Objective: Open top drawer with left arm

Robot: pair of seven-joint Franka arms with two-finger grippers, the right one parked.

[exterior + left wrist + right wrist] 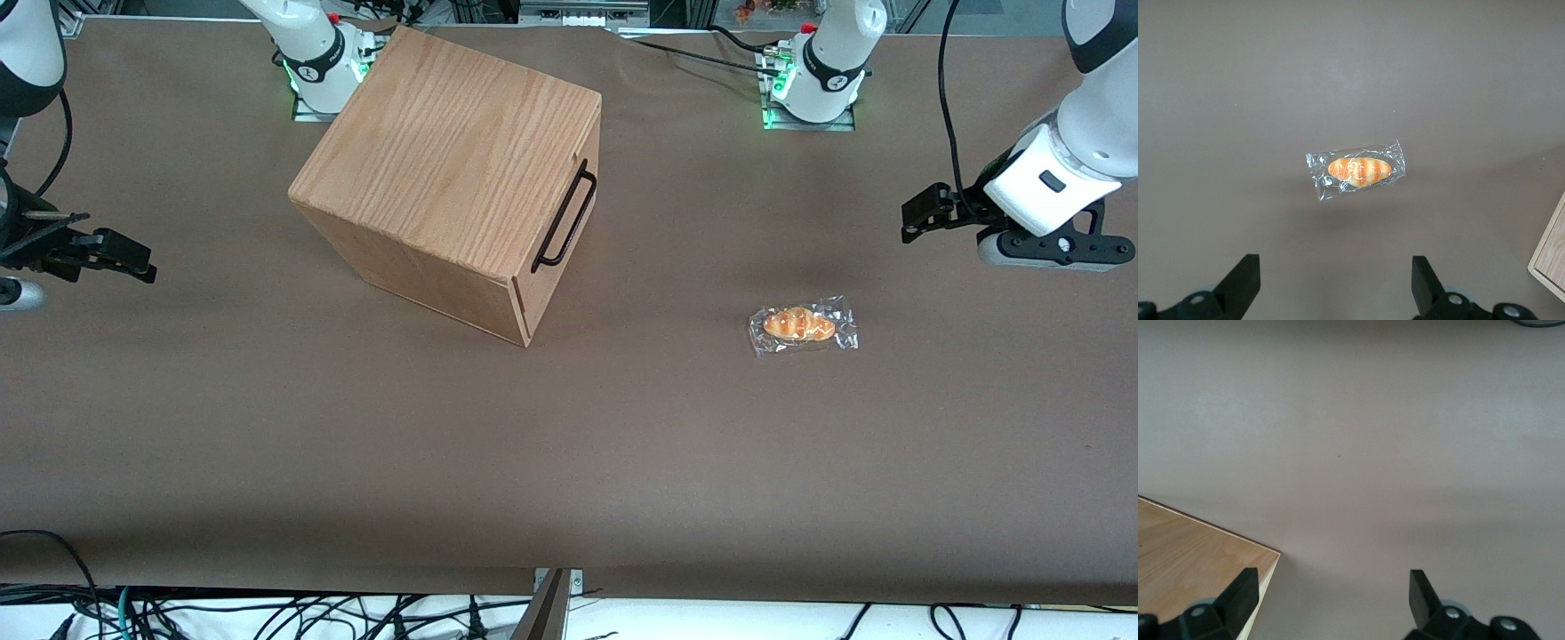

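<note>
The left arm's gripper (920,216) hangs spread above the brown table (622,444), at the working arm's end. The top drawer (569,209) sits shut in the oak box (453,169), well apart.

My gripper (920,218) is black, fingers (1241,283) spread wide, hanging off a white wrist over the working arm's end of the table (569,444), which is plain matte brown. The box (444,169) is light oak with streaky grain, its drawer handle (565,220) thin and black. The bun (1359,170) is orange with pale stripes, in clear crinkly wrap.
</note>
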